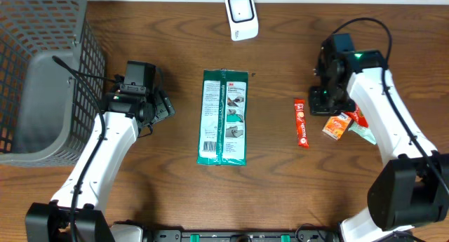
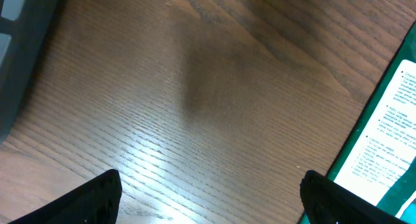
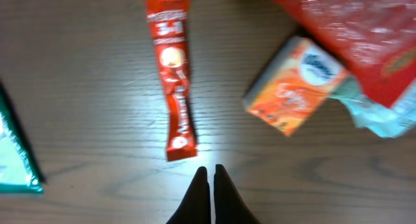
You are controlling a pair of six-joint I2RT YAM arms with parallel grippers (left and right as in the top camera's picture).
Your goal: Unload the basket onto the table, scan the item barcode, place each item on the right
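A grey basket (image 1: 42,74) fills the upper left of the overhead view. Beside it the left gripper (image 2: 211,197) hangs with its jaws spread wide, holding nothing. The green packet (image 1: 224,117) lies flat mid-frame, with the white scanner (image 1: 241,16) at the top edge. Right of centre lies the red sachet (image 1: 301,123). Near it is the right gripper (image 3: 209,185), pinched together and empty, with an orange box (image 1: 337,125) alongside.

Table (image 1: 175,45): brown, wood-grain pattern. Packet (image 1: 224,117): green border, white printed panel with dark text. Stick sachet (image 1: 301,123): red, white lettering. Small box (image 1: 337,125): orange and white. Basket (image 1: 91,59): grey — grid mesh. Scanner (image 1: 241,16): white — dark window.
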